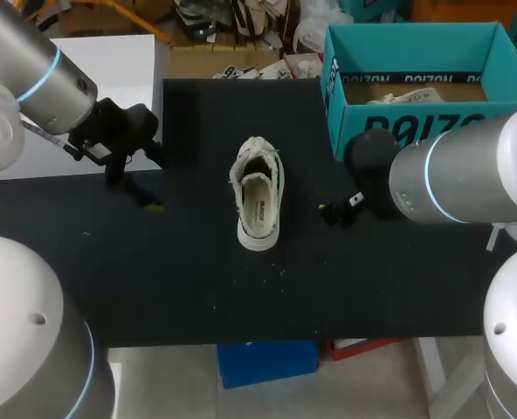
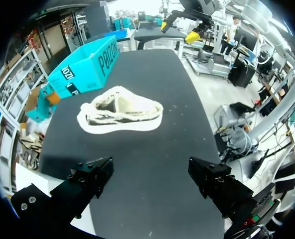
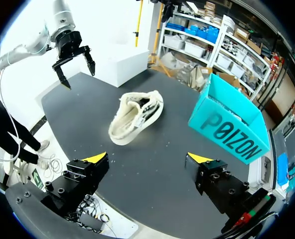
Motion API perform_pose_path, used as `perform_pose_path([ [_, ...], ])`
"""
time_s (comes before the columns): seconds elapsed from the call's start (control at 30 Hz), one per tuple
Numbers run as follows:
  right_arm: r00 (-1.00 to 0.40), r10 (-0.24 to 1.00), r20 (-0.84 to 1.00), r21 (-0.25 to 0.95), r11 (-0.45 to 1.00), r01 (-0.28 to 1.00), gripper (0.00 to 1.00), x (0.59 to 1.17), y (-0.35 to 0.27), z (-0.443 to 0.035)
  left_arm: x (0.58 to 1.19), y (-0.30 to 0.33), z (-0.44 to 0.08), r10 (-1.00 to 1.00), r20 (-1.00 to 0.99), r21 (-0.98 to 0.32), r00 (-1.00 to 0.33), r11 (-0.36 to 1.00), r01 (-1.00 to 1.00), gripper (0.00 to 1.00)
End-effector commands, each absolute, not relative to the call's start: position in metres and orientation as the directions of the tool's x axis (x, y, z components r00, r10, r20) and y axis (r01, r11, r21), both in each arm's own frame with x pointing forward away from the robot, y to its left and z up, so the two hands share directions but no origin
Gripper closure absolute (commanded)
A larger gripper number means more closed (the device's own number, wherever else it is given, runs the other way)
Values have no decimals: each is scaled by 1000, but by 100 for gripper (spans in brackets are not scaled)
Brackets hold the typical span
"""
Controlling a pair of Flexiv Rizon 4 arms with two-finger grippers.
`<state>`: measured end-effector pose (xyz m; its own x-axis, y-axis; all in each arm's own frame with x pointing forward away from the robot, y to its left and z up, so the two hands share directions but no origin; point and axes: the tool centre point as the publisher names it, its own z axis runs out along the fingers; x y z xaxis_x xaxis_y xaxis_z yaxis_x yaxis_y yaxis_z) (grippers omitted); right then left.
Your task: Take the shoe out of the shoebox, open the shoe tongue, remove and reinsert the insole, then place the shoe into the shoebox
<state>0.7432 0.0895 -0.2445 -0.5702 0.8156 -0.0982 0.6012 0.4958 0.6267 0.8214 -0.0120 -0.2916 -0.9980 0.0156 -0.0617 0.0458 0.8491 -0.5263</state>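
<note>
shoe (image 1: 258, 196) on table (image 1: 197, 288), shoebox (image 1: 416, 39) nearby

The place was seen to be a robot laboratory. This was shown by two large grey arms, the left arm (image 1: 53, 74) and the right arm (image 1: 468, 170), which were set at the sides of one plain black table (image 1: 197, 279). On the table a single white shoe (image 1: 258, 196) was laid, and an open teal shoebox (image 1: 416, 122) was placed at its far right corner, as on a test bench.
</note>
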Motion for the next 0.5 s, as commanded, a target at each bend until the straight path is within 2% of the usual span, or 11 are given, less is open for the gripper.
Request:
perform_pose_path([
  [0.03,-670,725,-160,508,642,574,0,747,102,-235,816,-11,-292,-28,-133,-527,-991,848,46,0],
  [0.23,-703,706,-89,380,676,631,0,757,143,-237,816,-11,-292,-28,-133,-527,-991,848,46,0],
  [0.33,-668,739,-84,334,653,680,0,769,157,-245,816,-11,-292,-28,-133,-527,-991,848,46,0],
  [0.5,-652,755,-72,322,637,701,0,772,160,-249,816,-11,-292,-28,-133,-527,-991,848,46,0],
])
